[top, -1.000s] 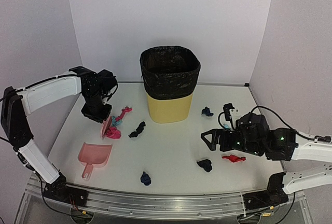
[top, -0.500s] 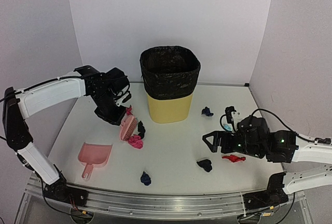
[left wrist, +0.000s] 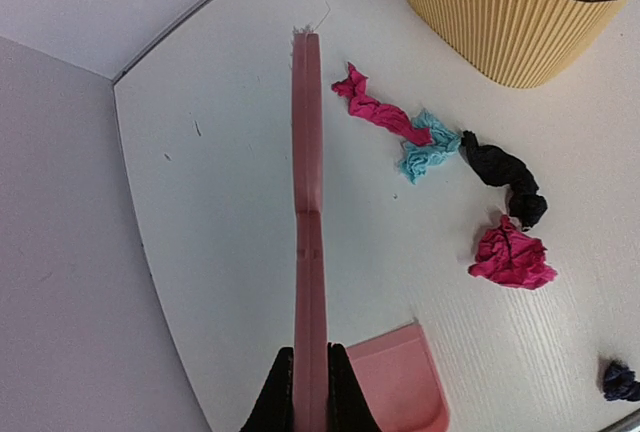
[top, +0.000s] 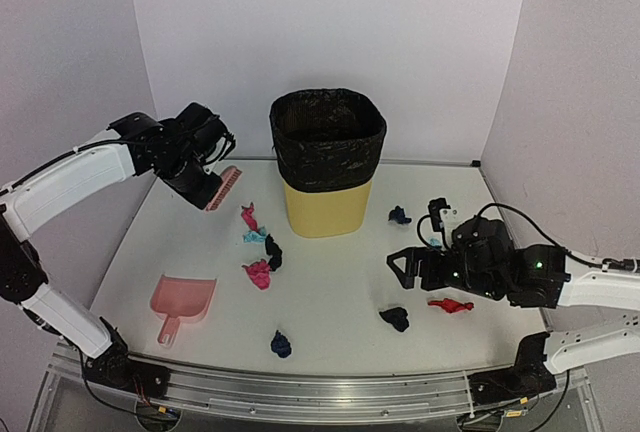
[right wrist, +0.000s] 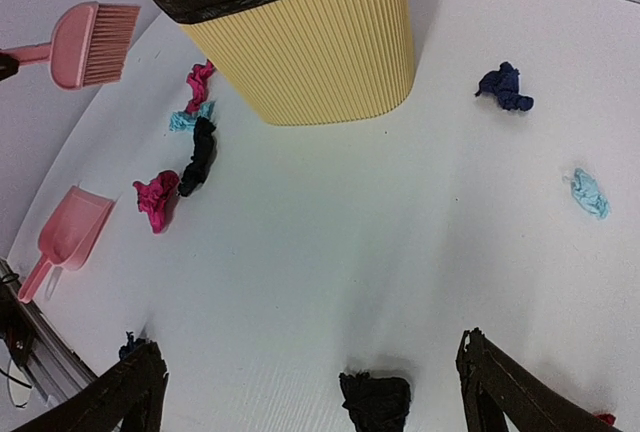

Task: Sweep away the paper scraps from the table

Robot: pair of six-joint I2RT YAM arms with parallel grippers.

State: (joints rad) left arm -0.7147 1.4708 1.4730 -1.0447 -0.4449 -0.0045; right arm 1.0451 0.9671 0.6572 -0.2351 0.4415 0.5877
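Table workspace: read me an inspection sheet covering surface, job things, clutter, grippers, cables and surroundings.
Surface: table white, flat.
Job's things: paper scraps, four clustered beside the bin, others scattered toward the front and the right arm.
Clutter: yellow bin upright; pink dustpan lying flat.
Grippers: left gripper shut on pink brush, apart from scraps; right gripper open, empty.
Cables: black cable looping over right arm.
Surroundings: white walls; metal rail in front.

L pincer [top: 208, 180] w/ brush [top: 224, 188] now up, back-left; pink scrap [top: 258, 273] further right, beside black scrap [top: 272, 252].
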